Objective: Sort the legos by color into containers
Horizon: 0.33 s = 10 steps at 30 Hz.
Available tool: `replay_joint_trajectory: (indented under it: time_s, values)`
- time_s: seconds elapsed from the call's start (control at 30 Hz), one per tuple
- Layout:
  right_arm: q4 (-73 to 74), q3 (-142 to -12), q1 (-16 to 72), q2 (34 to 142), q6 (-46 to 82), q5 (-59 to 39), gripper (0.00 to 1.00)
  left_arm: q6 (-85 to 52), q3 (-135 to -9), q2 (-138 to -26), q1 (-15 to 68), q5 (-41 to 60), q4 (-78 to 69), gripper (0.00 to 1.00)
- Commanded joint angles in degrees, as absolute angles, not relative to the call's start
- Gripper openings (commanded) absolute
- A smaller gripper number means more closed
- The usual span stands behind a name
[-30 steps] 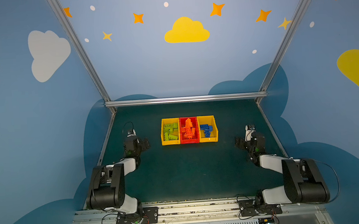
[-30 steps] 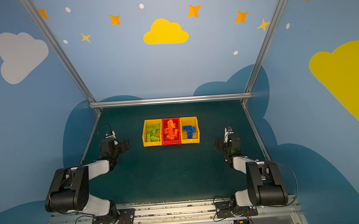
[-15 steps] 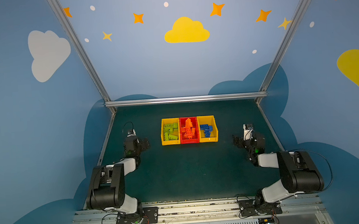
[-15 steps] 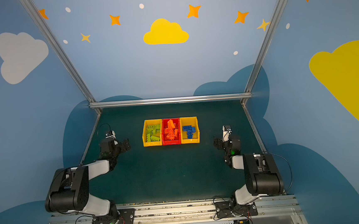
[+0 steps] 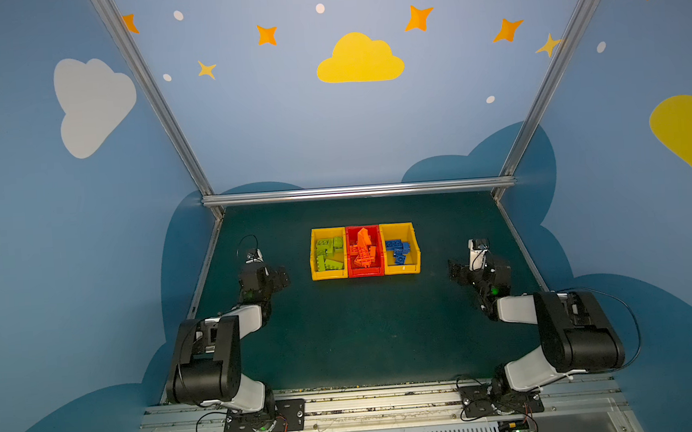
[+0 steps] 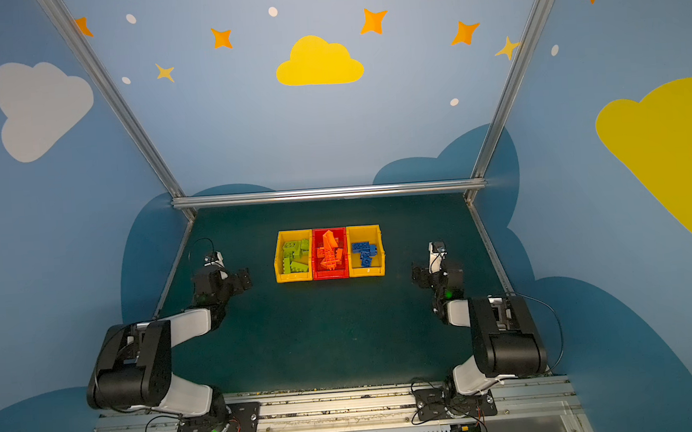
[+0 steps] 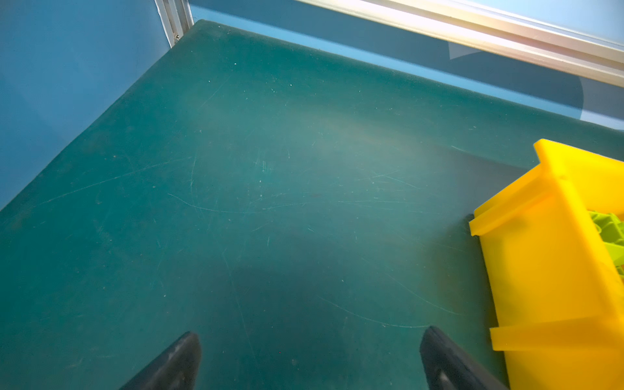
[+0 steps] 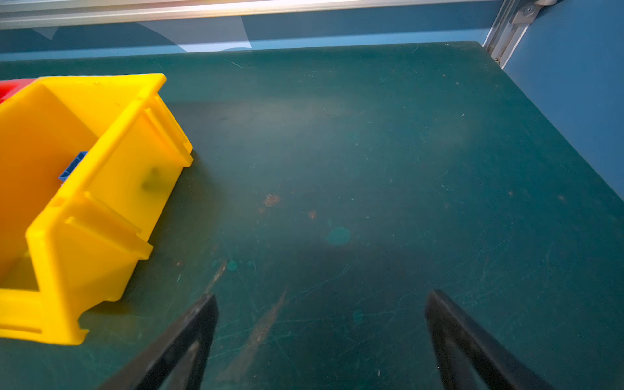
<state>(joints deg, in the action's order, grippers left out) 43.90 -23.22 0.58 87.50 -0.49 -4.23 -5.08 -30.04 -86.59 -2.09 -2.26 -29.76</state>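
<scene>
My left end effector [image 7: 310, 332] sits low over the table [image 5: 364, 328], jaws spread wide with nothing between them, near the left bin [image 5: 329, 273]. It has not budged over the last second. That yellow bin holds the green legos [image 5: 327, 251]. Touching it, the red bin [image 5: 366, 272] in the middle holds the orange legos [image 5: 363, 252], with one brick standing on end above the pile. Touching that, the right bin [image 5: 402, 269], also yellow, holds the blue legos [image 5: 398, 251]. I see no brick of the wrong colour in any bin. None lies loose on the table in both top views or in the wrist views.

The one thing that moved is my right arm [image 5: 569, 335]: its elbow has swung in toward the middle and settled. The right end effector [image 8: 323, 294] now sits low near the right bin, jaws released and empty. I read this as both arms pulled back to rest, so the sort looks finished to me, with nothing left to pick.
</scene>
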Motion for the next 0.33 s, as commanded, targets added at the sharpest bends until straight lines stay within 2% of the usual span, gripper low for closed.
replay_joint_trajectory:
  time_s: [0.0,0.3]
  values:
    - [44.01,-23.82,0.83,86.49,-0.97,-5.03,0.94,-4.48,-31.03,-86.67,-1.93,-2.99,-30.24,1.00]
    - [43.92,-23.83,0.71,86.49,-0.97,-5.10,0.94,-4.39,-31.11,-86.75,-1.84,-3.16,-30.36,1.00]
